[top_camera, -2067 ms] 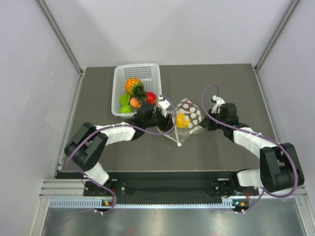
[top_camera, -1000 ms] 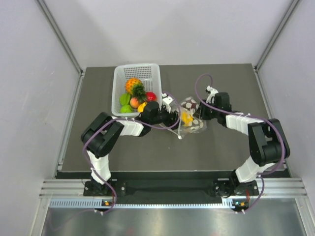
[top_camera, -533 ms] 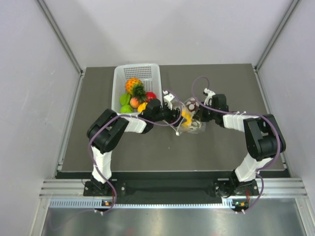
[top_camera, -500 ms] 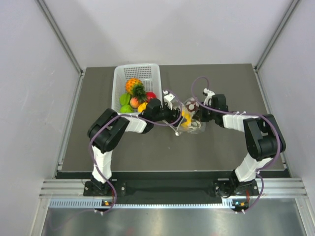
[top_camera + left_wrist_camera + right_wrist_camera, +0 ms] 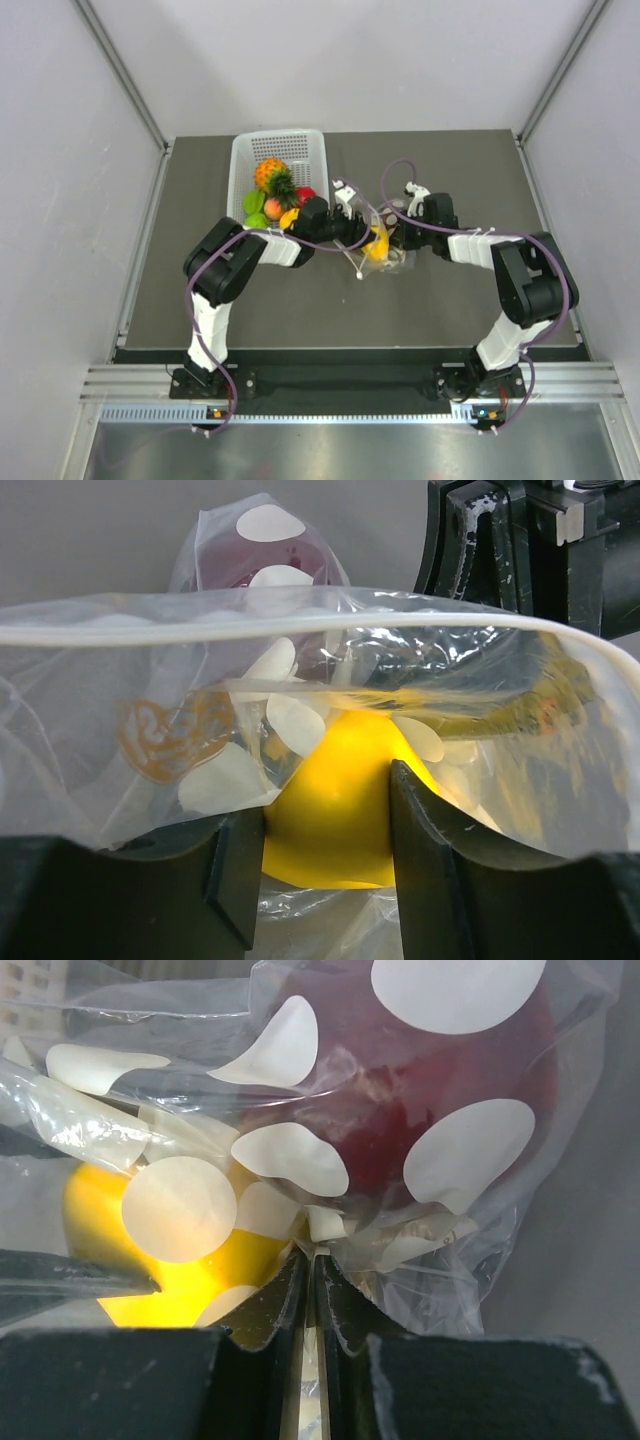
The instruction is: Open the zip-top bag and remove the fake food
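The polka-dot zip-top bag lies mid-table between both grippers, its mouth open toward the left arm. In the left wrist view the zip strip arcs above my left gripper, which is shut on the yellow bell pepper at the bag's mouth. My left gripper sits at the bag's left side. My right gripper is shut on a fold of the bag and sits at its right side. The dark maroon piece is inside the bag, beside the pepper.
A white perforated basket stands at the back left and holds an orange pineapple-like fruit, a red apple and green and peach pieces. The left arm's elbow lies next to the basket's front.
Both grippers have drawn in toward each other. The bag has bunched up and shifted a little back-left. The left gripper now reaches into the bag's mouth around the pepper.
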